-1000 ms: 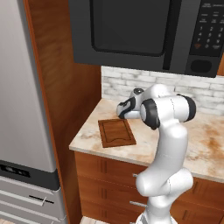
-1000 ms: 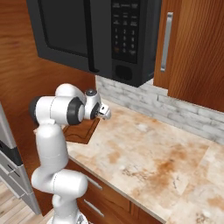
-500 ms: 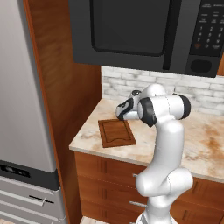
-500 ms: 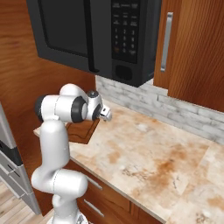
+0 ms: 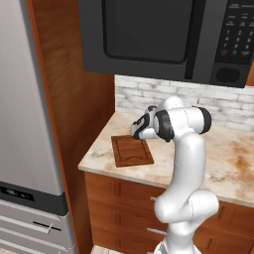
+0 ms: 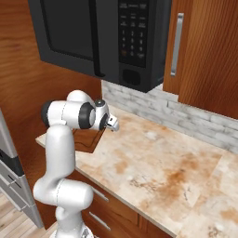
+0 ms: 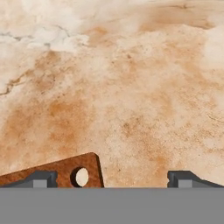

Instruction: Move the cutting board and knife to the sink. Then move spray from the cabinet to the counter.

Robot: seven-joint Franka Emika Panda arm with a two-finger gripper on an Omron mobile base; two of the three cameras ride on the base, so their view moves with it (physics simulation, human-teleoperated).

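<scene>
Brown wooden cutting board (image 5: 132, 151) lies flat on the counter (image 5: 228, 163), at its left end beside the tall wood panel, under the microwave (image 5: 163, 34). Hand view: one corner of the board with a round hanging hole sits at the bottom left, just beside the left fingertip (image 7: 41, 178); the rest is bare blotched stone. Gripper (image 7: 112, 179) hovers above the counter with its jaws spread wide, nothing between them. In the right base view the hand sits just above the far-right corner of the board, pointing out over the stone.

Knife: cannot make it out on the board or the counter. Sink, spray: nothing to note from these views.

Judgement: first step in hand, the approach to the board; nothing lifted yet. Next move calls for shifting the hand toward the board, lowering the jaws astride one edge, then closing. Board is thin and flat, so grip likely needs an edge or the corner overhang.
</scene>
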